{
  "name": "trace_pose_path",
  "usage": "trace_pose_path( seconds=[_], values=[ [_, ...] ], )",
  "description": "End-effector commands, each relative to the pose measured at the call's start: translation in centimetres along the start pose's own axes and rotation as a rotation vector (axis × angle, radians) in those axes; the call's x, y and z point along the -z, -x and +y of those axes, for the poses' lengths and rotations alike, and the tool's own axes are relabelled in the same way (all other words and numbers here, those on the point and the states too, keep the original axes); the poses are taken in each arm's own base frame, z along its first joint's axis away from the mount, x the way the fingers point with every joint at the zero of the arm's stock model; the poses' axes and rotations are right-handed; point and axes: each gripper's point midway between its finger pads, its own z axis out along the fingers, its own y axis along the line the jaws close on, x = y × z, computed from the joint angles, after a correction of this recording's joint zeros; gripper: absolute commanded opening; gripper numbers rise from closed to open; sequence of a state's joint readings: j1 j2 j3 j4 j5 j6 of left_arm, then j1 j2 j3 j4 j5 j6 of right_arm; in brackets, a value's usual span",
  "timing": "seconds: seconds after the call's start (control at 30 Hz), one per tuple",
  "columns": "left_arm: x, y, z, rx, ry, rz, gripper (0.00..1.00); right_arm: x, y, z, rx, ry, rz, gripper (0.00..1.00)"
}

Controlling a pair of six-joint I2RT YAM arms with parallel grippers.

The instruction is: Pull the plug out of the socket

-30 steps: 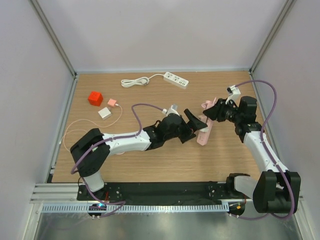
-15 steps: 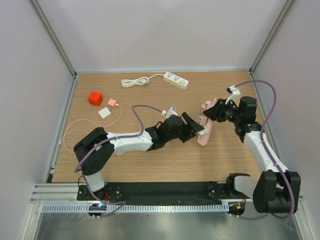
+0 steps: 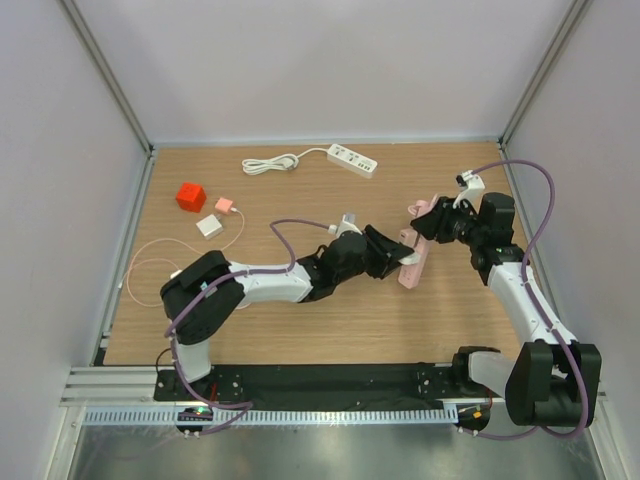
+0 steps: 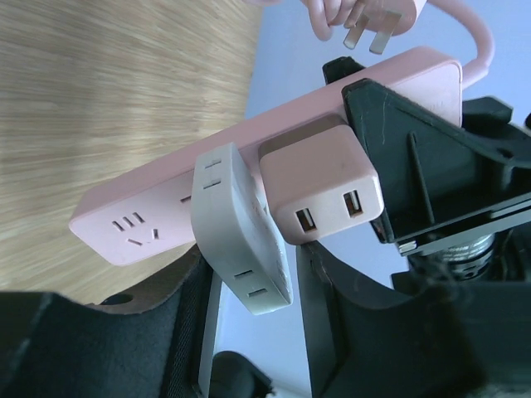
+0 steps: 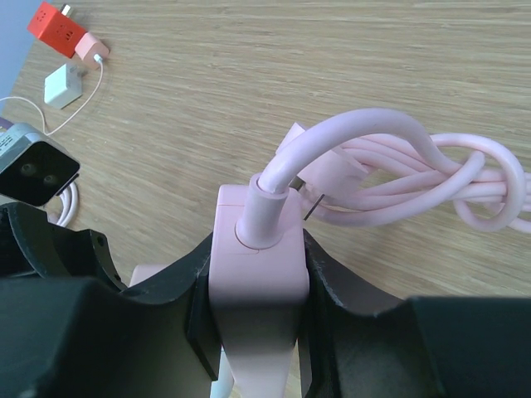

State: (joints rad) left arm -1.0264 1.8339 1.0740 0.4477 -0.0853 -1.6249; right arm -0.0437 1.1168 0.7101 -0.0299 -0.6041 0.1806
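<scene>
A pink power strip, the socket (image 3: 412, 265) (image 4: 149, 220) (image 5: 257, 249), hangs above the table at centre right. My right gripper (image 3: 430, 222) (image 5: 257, 307) is shut on its cable end, with the coiled pink cord (image 5: 398, 166) behind it. A white plug (image 4: 241, 232) sits in the strip beside a pink adapter (image 4: 319, 182). My left gripper (image 3: 400, 258) (image 4: 253, 274) reaches in from the left. Its fingers (image 4: 348, 315) are closing in on both sides of the white plug.
A white power strip (image 3: 352, 159) with its coiled cord lies at the back. At the far left sit a red cube (image 3: 190, 196), a small pink adapter (image 3: 225, 206) and a white charger (image 3: 209, 226) with a thin looping cable (image 3: 140, 265).
My left gripper has moved right onto the pink strip and its jaws are coming together from wide open onto the white plug. The right arm holds still.
</scene>
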Motion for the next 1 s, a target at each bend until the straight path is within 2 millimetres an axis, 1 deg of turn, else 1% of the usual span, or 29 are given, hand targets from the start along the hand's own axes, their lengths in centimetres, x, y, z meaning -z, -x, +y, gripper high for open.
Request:
trace_pose_path(
  seconds=[0.0,0.03,0.1,0.23,0.37,0.43,0.47,0.5,0.6,0.67,0.7,0.73,0.77,0.8,0.87,0.9,0.93,0.97],
  values=[
    [-0.6,0.7,-1.3,0.096,-0.071,-0.029,0.42,0.7,4.7,2.7,0.105,0.09,-0.14,0.01],
    [-0.7,0.5,-1.4,0.104,-0.08,-0.028,0.42,0.7,4.7,2.7,0.105,0.09,-0.14,0.01],
    [-1.0,0.6,-1.0,0.122,-0.073,-0.033,0.41,0.7,4.7,2.6,0.105,0.087,-0.141,0.01],
    [-1.2,0.4,-0.9,0.151,-0.079,-0.024,0.4,0.8,5.0,2.6,0.113,0.08,-0.158,0.01],
    [-1.7,0.1,-0.2,0.168,-0.071,-0.013,0.4,1.0,5.3,2.7,0.108,0.079,-0.176,0.01],
    [-2.0,0.4,0.3,0.163,-0.062,-0.026,0.4,1.1,5.5,2.8,0.104,0.08,-0.181,0.01],
    [-2.1,0.6,0.3,0.161,-0.061,-0.034,0.38,1.2,5.6,2.9,0.102,0.079,-0.184,0.01],
    [-2.1,0.6,0.4,0.159,-0.056,-0.036,0.28,1.2,5.6,2.7,0.098,0.075,-0.186,0.01],
    [-2.5,0.7,1.1,0.154,-0.041,-0.039,0.13,1.2,5.7,2.6,0.095,0.072,-0.189,0.01],
    [-2.6,0.7,1.3,0.148,-0.035,-0.041,0.08,1.3,5.7,2.6,0.095,0.07,-0.189,0.01],
    [-2.6,0.9,1.4,0.144,-0.033,-0.046,0.03,1.3,5.7,2.6,0.093,0.07,-0.189,0.01],
    [-2.5,1.1,1.2,0.142,-0.033,-0.049,0.0,1.3,5.8,2.5,0.09,0.067,-0.192,0.01],
    [-2.4,1.2,1.6,0.131,-0.028,-0.055,0.0,1.4,5.9,2.5,0.094,0.065,-0.194,0.01],
    [-2.3,1.4,1.5,0.126,-0.031,-0.06,0.0,1.4,5.9,2.4,0.094,0.06,-0.196,0.01],
    [-1.8,1.8,1.1,0.115,-0.038,-0.065,0.0,1.4,6.0,1.5,0.092,0.014,-0.198,0.01],
    [-1.5,2.0,1.7,0.107,-0.023,-0.072,0.0,1.7,6.2,1.2,0.098,-0.012,-0.206,0.01],
    [-1.3,2.1,1.8,0.104,-0.018,-0.074,0.0,1.8,6.4,0.7,0.111,-0.045,-0.213,0.01],
    [-0.8,2.2,1.2,0.102,-0.026,-0.077,0.0,2.0,6.5,-0.6,0.11,-0.119,-0.219,0.01]
  ],
)
